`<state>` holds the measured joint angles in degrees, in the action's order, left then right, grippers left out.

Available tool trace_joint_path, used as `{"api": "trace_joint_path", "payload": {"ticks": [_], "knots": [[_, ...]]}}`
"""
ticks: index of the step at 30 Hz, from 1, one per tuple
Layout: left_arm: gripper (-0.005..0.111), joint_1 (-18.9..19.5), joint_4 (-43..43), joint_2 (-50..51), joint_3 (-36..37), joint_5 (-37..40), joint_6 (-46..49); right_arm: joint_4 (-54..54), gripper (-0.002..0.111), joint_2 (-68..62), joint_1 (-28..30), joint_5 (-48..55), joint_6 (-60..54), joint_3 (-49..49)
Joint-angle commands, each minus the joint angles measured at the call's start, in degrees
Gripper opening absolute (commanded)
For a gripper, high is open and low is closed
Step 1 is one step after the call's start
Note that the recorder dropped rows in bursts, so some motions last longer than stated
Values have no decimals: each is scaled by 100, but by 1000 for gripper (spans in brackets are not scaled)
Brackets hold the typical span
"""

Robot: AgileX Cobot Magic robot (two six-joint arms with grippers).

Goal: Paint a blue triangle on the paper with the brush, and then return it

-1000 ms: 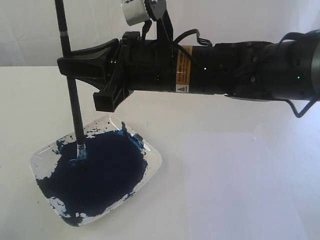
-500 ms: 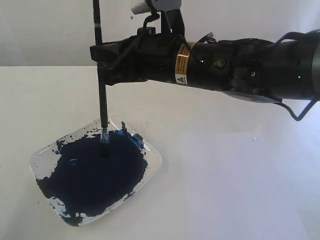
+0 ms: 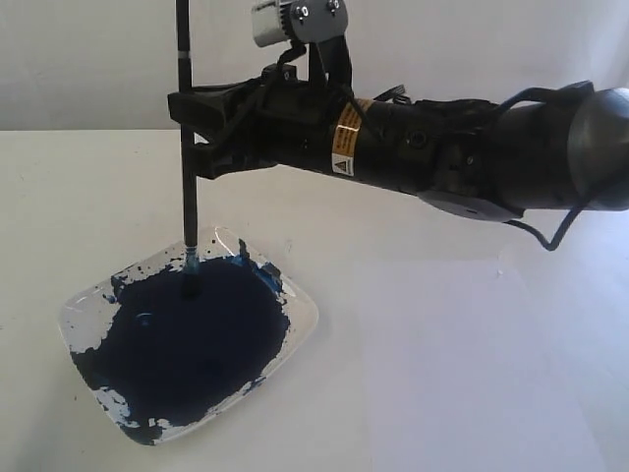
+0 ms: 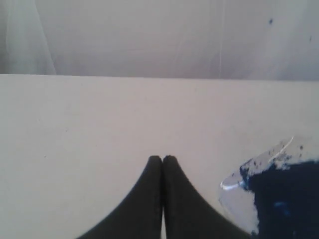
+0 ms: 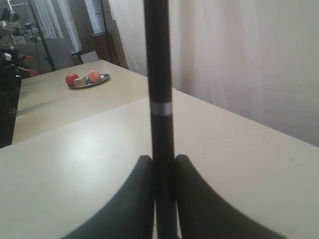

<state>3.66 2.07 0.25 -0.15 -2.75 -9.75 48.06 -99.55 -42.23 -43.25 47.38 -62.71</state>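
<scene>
My right gripper (image 3: 187, 126) reaches in from the right and is shut on the brush (image 3: 186, 197), a thin black stick held upright. The brush's blue-stained tip (image 3: 189, 267) touches the far edge of the dark-blue paint pool (image 3: 197, 339). In the right wrist view the brush (image 5: 159, 74) rises between the fingers of the right gripper (image 5: 160, 160), its silver band just above them. The paper (image 3: 472, 374) lies to the right of the dish, with nothing on the part that shows. The blue triangle is not in view. My left gripper (image 4: 162, 158) is shut and empty, over the bare table beside the dish.
The paint sits in a clear, paint-smeared dish (image 3: 303, 313) at the front left of the table; its rim (image 4: 234, 191) shows in the left wrist view. A plate of fruit (image 5: 87, 79) stands far off on another table. White curtain hangs behind the table.
The right gripper has rolled and shifted, bringing the brush from tilted to upright. The tip has moved from the left of the paint pool to its far edge.
</scene>
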Motion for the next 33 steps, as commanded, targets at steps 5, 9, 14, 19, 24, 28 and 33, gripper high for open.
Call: {"api": "trace_joint_path", "payload": {"ticks": [5,9,14,19,24,28,33], "knots": [[0,-41,-75,-25,15,-944,-1019,-240,0,14,56,74,593,11],[0,-41,-75,-25,15,-801,-1768,-269,0,66,80,-298,529,11],[0,-41,659,-25,-533,-532,-2048,-374,0,200,374,-914,404,11],[0,-41,1079,320,-994,-865,-2026,-399,0,239,633,-1517,424,87],[0,-41,1757,1277,-1420,-1560,-2055,-508,0,239,698,-2019,25,464],[0,-41,2509,2295,-2152,-1008,-2491,-713,0,239,698,-2029,-115,786],[0,-449,4402,3627,-3216,314,-3016,-737,0,239,711,-2029,-273,1021]]}}
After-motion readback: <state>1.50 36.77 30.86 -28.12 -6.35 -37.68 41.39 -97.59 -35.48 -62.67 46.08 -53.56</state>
